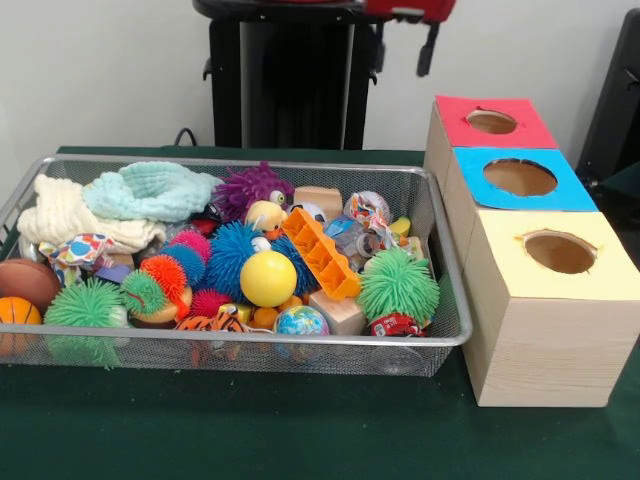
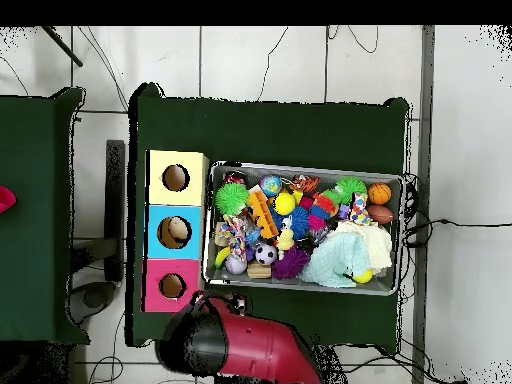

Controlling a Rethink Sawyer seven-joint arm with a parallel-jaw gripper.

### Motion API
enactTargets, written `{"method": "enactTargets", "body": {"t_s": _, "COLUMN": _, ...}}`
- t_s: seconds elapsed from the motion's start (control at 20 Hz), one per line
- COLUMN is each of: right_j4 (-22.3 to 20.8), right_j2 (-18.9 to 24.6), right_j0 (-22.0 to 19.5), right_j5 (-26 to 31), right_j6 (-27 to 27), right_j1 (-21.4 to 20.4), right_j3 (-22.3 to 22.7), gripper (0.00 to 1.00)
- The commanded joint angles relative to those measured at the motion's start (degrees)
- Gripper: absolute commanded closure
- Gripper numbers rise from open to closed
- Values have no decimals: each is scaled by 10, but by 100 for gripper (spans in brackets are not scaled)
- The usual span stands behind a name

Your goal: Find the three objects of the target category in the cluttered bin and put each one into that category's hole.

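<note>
Green worktop [image 1: 300,440] carries the cluttered bin [image 1: 452,300] beside the yellow hole [image 1: 560,252]; the hand [image 1: 428,50] hangs above, fingers open.

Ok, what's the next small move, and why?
Probably bring the gripper over the basket's end farthest from the boxes, above the polka-dot cloth peeking out under the cream cloth. The gripper hangs high to the side of the basket, and that is the clearest dotted cloth showing.
</note>
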Motion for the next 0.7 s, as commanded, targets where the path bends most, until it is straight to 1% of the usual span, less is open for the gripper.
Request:
{"method": "enactTargets", "body": {"t_s": 0.05, "right_j4": 15, "right_j2": -9, "right_j0": -41, "right_j5": -56, "right_j6": 121, "right_j1": 72, "right_j3": -38, "gripper": 0}}
{"method": "enactTargets", "body": {"t_s": 0.2, "right_j4": 22, "right_j2": -8, "right_j0": -43, "right_j5": -70, "right_j6": 126, "right_j1": 80, "right_j3": -39, "gripper": 0}}
{"method": "enactTargets", "body": {"t_s": 0.25, "right_j4": 22, "right_j2": -8, "right_j0": -49, "right_j5": -76, "right_j6": 123, "right_j1": 81, "right_j3": -39, "gripper": 0}}
{"method": "enactTargets", "body": {"t_s": 0.35, "right_j4": 22, "right_j2": -11, "right_j0": -57, "right_j5": -76, "right_j6": 117, "right_j1": 88, "right_j3": -47, "gripper": 0}}
{"method": "enactTargets", "body": {"t_s": 0.4, "right_j4": 21, "right_j2": -17, "right_j0": -54, "right_j5": -76, "right_j6": 119, "right_j1": 88, "right_j3": -49, "gripper": 0}}
{"method": "enactTargets", "body": {"t_s": 0.55, "right_j4": 16, "right_j2": -20, "right_j0": -76, "right_j5": -95, "right_j6": 110, "right_j1": 92, "right_j3": -50, "gripper": 0}}
{"method": "enactTargets", "body": {"t_s": 0.7, "right_j4": 15, "right_j2": -9, "right_j0": -105, "right_j5": -120, "right_j6": 105, "right_j1": 92, "right_j3": -45, "gripper": 0}}
